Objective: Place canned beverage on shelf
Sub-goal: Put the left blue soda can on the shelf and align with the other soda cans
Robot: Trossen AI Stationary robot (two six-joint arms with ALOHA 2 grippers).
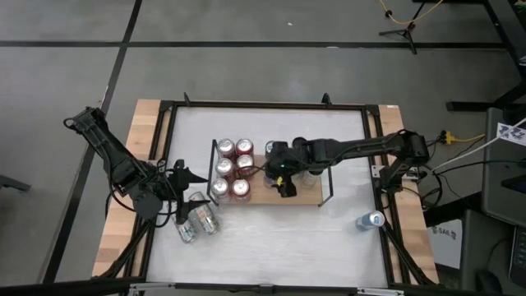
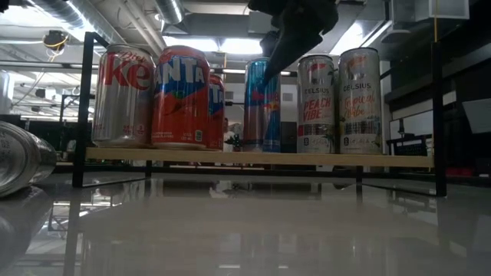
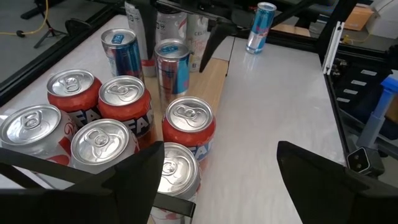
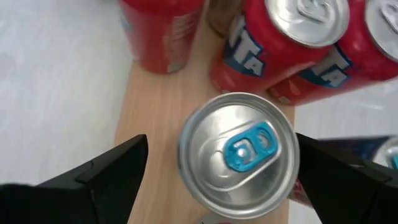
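The shelf, a light wooden board with black end rails, lies mid-table. Several red cans stand on its left half, and taller slim cans stand farther right. A slim blue can with a blue tab stands upright on the board. My right gripper hovers open just above it, one finger on either side of the can's top, apart from it. My left gripper waits open off the shelf's left end, with nothing between its fingers.
Two cans lie on their sides on the white tabletop near my left gripper. Another blue can stands alone near the table's right edge. The shelf's black rail rises at its right end.
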